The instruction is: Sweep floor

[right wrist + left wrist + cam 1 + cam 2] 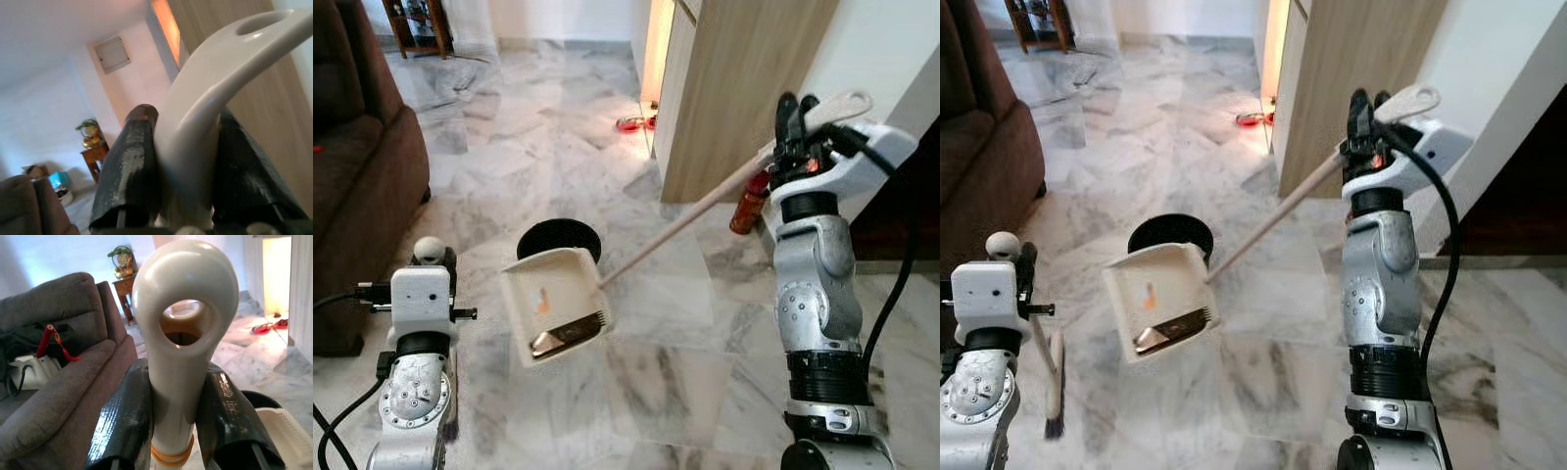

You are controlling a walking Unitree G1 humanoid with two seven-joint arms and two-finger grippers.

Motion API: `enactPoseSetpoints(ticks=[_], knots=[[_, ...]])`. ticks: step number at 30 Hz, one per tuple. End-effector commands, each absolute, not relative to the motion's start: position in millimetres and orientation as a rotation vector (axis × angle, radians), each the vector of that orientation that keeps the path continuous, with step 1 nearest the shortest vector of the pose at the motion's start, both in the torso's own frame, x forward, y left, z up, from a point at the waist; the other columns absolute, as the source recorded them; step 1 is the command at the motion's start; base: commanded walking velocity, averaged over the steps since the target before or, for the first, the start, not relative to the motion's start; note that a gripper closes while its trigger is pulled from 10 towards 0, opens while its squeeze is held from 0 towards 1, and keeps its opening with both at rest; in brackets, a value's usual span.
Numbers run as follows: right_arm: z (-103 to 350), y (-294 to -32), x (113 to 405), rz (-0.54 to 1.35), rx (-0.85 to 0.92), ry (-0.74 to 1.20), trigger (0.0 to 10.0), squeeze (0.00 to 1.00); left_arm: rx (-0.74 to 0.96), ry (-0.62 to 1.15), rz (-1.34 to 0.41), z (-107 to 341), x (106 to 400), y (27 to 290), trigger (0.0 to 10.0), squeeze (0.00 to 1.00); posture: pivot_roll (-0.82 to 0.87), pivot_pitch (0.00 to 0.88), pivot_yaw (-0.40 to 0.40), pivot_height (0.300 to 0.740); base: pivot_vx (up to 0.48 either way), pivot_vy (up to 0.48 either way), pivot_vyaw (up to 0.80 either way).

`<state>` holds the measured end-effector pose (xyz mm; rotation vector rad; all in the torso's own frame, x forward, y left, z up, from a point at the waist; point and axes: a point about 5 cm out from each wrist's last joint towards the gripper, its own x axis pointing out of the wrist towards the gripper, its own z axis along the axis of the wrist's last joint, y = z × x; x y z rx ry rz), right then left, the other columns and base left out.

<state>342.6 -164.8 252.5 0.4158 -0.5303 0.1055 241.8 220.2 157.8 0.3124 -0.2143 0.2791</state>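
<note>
With fingers clamped on handles, the right gripper (pixel 795 116) tilts the cream plastic long-handled dustpan (pixel 555 304) to keep its debris in, the left gripper (pixel 178 423) at nine o'clock steadying the cream-handled broom (pixel 1053 377).

We see a bright, evenly lit room in both eye views, mostly sharp. Warm orange light spills from the narrow gap (pixel 658 59) beside the wooden cabinet (pixel 734 88), and the polished marble floor (pixel 705 352) carries soft glare and faint reflections. The brown sofa (pixel 362 196) stays dark. In the wrist views the near handle ends (pixel 183 333) are blurred and glossy, and the backgrounds look hazy and washed out.
</note>
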Motion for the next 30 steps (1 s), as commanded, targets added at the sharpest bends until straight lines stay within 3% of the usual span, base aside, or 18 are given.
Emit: enactPoseSetpoints(ticks=[1,30], knots=[[267.6,-170.7,340.1,0.095,0.416,-0.601,10.0,0.00,0.335,-0.274,0.271,170.8,240.8,214.5,10.0,0.00,0.02,0.057,-0.044,0.740,0.274,0.000,0.00],[268.7,-166.6,340.4,0.117,0.421,-0.599,10.0,0.00,0.322,-0.265,0.265,169.5,243.1,207.8,10.0,0.00,0.03,0.059,-0.046,0.740,0.279,0.000,0.11]])
